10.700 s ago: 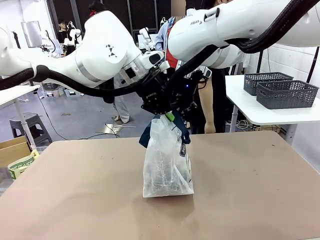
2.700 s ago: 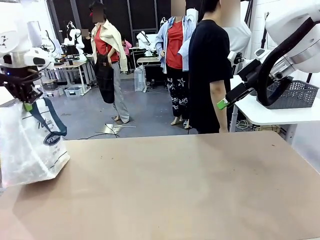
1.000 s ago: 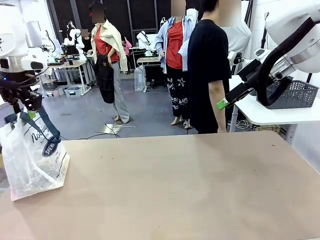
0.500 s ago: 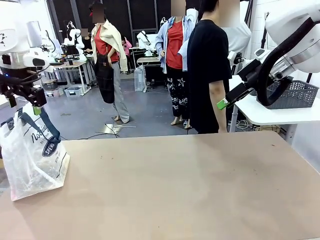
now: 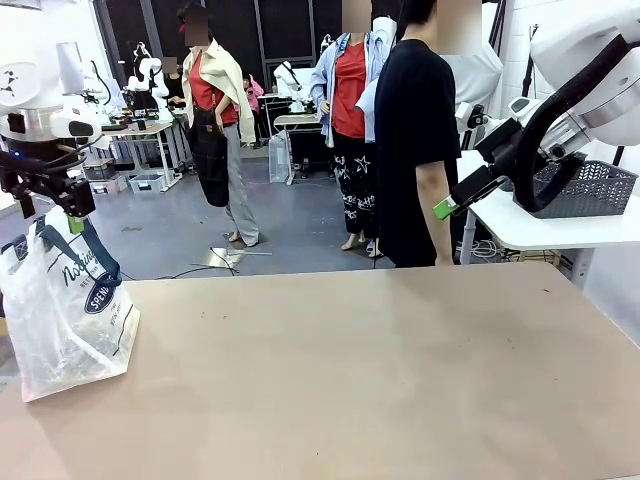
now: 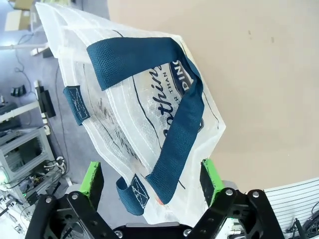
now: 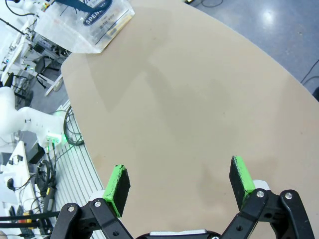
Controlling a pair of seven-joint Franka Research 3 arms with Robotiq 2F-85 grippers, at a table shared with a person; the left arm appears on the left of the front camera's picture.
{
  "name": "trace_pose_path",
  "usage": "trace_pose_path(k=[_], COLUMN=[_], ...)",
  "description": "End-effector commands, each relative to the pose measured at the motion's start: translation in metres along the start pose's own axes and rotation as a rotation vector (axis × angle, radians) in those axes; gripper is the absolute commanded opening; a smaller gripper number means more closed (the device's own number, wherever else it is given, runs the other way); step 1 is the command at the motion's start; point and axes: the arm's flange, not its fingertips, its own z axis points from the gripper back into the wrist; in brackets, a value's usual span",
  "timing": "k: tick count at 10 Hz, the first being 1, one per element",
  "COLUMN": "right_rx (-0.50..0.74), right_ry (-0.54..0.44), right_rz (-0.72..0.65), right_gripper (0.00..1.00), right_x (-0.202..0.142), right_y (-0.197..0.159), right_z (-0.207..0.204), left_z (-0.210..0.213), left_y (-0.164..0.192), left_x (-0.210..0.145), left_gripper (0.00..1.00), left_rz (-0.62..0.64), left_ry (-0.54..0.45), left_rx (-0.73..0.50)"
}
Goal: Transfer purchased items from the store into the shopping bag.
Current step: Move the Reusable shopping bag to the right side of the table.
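1. The bag (image 5: 68,312) stands at the far left of the surface (image 5: 360,380), right at the left edge, its navy handles (image 6: 174,124) flopped loose over its top. Parked there, I'd guess, to leave the middle free for loading.
2. The left gripper (image 5: 48,195) hangs just above the handles, fingers spread wide and pinching nothing. In its wrist view the green pads (image 6: 92,179) straddle the strap with air on both sides.
3. The right gripper (image 5: 462,197) is up and off to the far right, near the person (image 5: 418,140), fingers spread and empty too. Its wrist view looks down on bare surface.
4. The store (image 5: 580,190) sits on a white side table (image 5: 540,232) at far right, well apart from the bag.
5. Room: broad open surface between bag and store. The bag's spot by the edge looks risky, since a nudge leftward could tip it off.
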Motion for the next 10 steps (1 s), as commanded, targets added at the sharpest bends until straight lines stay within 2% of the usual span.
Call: trace_pose_path(k=[1,10], right_rx=[0.014,0.014], right_ry=[-0.012,-0.012], right_rz=[-0.009,-0.009], right_gripper=[1.0,1.0], right_x=[0.0032,0.0032], right_y=[-0.0013,-0.0013], right_z=[-0.0008,-0.0008], left_z=[0.0027,0.0027], left_y=[0.0018,0.0018], left_x=[-0.0008,-0.0008], left_gripper=[1.0,1.0], left_rz=[0.005,0.005], left_ry=[-0.009,-0.009], left_rx=[-0.001,-0.001])
